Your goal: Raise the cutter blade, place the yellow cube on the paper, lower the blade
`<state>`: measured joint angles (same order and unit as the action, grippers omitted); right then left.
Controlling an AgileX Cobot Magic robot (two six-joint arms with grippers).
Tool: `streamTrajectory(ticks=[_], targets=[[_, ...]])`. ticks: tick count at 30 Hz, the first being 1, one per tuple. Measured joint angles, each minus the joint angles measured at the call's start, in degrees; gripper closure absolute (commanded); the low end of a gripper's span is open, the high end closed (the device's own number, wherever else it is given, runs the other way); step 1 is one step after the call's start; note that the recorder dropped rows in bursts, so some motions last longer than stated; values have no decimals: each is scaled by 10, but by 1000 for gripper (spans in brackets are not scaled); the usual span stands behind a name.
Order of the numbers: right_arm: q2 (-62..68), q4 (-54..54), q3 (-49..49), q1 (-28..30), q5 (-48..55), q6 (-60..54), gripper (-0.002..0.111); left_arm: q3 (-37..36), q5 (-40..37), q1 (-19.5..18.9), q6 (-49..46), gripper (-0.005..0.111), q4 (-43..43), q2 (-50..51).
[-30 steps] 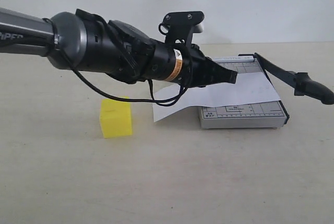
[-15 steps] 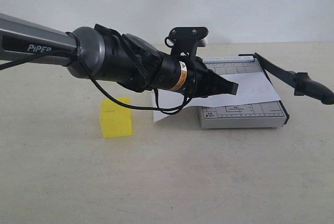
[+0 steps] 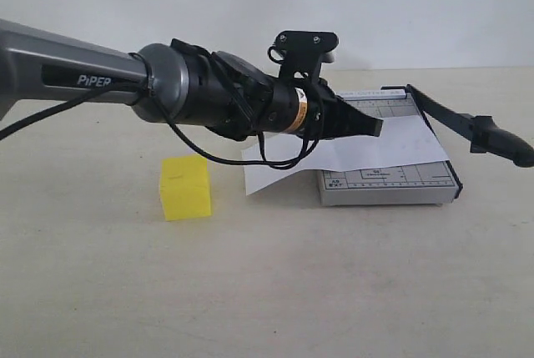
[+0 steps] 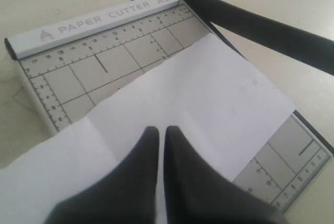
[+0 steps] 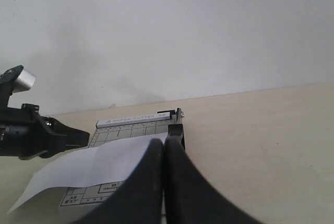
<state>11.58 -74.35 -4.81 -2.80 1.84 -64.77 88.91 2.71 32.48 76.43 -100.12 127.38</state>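
Yellow cube (image 3: 185, 187) sat on the bench (image 3: 267, 291), left of the trimmer in the exterior view, clear of the paper (image 3: 392, 145) and with nothing touching it. The sheet lay across the grey base (image 3: 388, 181), its left end overhanging and drooping toward the bench. The cutter blade (image 3: 450, 116) angled out from its hinge at the far corner, away from the base's edge, so it looked already lifted.

The left tool (image 3: 377, 126) hung over the paper with its fingers pressed together and nothing between them; whether the tips touched the sheet could not be told. The right tool (image 5: 164, 143) was likewise closed on nothing and stood well back from the trimmer.

Judging by its look, the cube would be rigid and light, with plain smooth faces that might slip under a weak pinch. The best hold seemed to be across two opposite side faces, near mid-height, from above. The paper looked thin and easily shifted, so the cube should be set down gently. The blade, a stiff lever, was best taken at its thick handle (image 3: 501, 143).
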Motion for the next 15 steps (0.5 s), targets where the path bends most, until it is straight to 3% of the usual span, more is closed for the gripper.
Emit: streamTrajectory(ticks=[15], targets=[[0,0,0,0,0,0,109,18,17,0,-1,102,0,40]])
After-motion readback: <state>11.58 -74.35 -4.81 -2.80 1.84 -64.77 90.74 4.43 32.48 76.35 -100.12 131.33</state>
